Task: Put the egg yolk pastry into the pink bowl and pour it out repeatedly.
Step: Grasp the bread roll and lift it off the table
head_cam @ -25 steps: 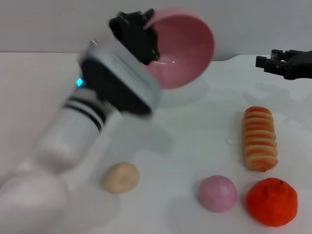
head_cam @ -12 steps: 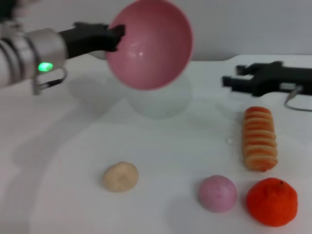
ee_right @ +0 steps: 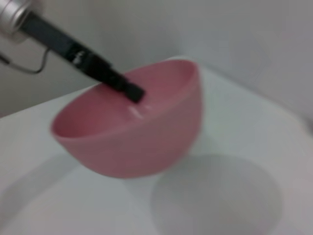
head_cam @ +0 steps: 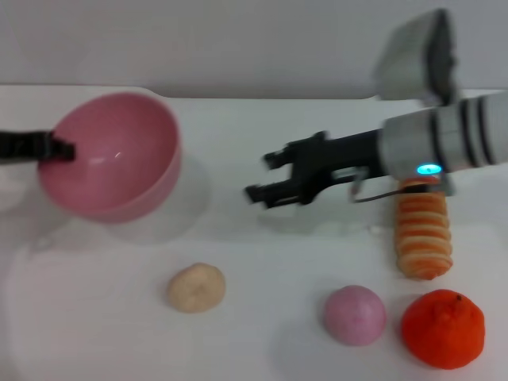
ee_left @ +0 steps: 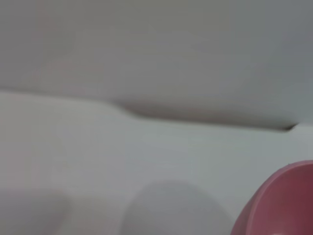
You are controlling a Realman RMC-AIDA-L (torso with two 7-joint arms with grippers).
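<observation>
Pastry [head_cam: 196, 287] lies clear, pink ball [head_cam: 355, 315] well beside.

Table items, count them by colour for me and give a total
Pink: 2, the bowl and the ball
Beige: 1, the pastry
Orange: 1, the round fruit
Orange and cream: 1, the bread roll
Total: 5

Ridged bread roll [head_cam: 424, 236], pink ball [head_cam: 355, 315], orange [head_cam: 443, 328] (near each other), white table [head_cam: 262, 317]
</observation>
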